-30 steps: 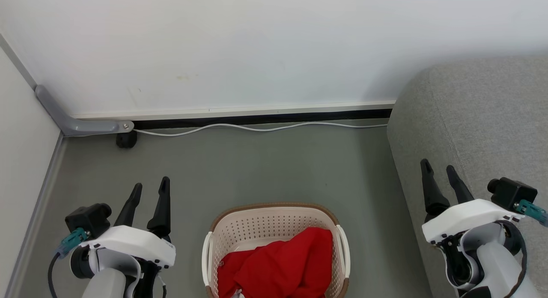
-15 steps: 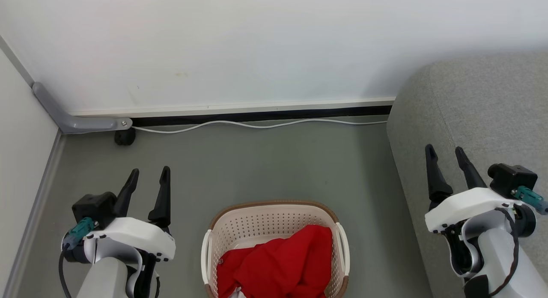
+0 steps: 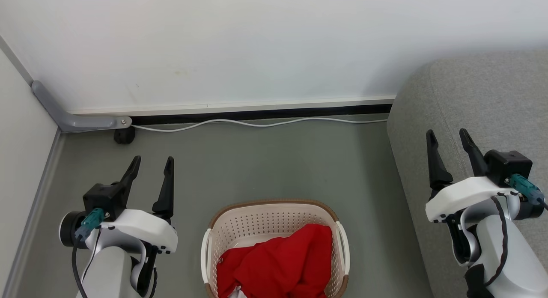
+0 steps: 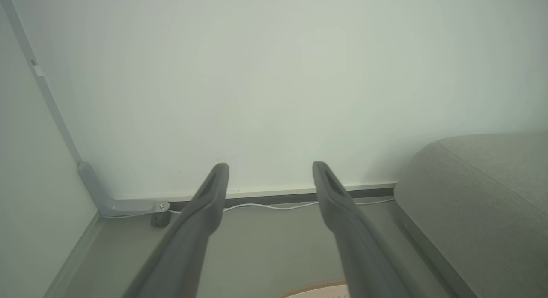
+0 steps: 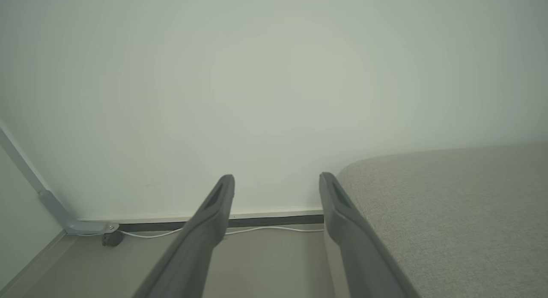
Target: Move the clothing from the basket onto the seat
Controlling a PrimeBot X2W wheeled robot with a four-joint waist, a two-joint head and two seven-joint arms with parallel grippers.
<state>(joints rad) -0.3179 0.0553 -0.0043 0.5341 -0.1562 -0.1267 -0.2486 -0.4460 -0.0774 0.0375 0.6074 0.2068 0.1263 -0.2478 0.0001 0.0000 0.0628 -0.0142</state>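
Bright red clothing [image 3: 278,266] lies heaped in the cream perforated basket [image 3: 257,227] with a brown rim, on the floor at the bottom centre of the head view. The grey fabric seat [image 3: 483,105] rises on the right. My left gripper [image 3: 152,165] hovers open to the left of the basket, empty, fingers pointing toward the wall. My right gripper [image 3: 447,137] is open and empty over the seat's near edge. In the left wrist view the gripper [image 4: 269,169] faces the wall with the seat [image 4: 483,191] at right. The right wrist view has its gripper [image 5: 276,180] beside the seat [image 5: 449,212].
A white wall [image 3: 257,45] with a dark baseboard runs across the back, a white cable [image 3: 257,124] lying along it. A grey bracket [image 3: 77,120] and a small black foot [image 3: 124,136] sit in the left corner. Grey floor [image 3: 274,165] stretches between basket and wall.
Both grippers have risen and tilted more toward the wall; the right one moved further up along the seat's edge. The head view shifted slightly. Basket and clothing stay put.
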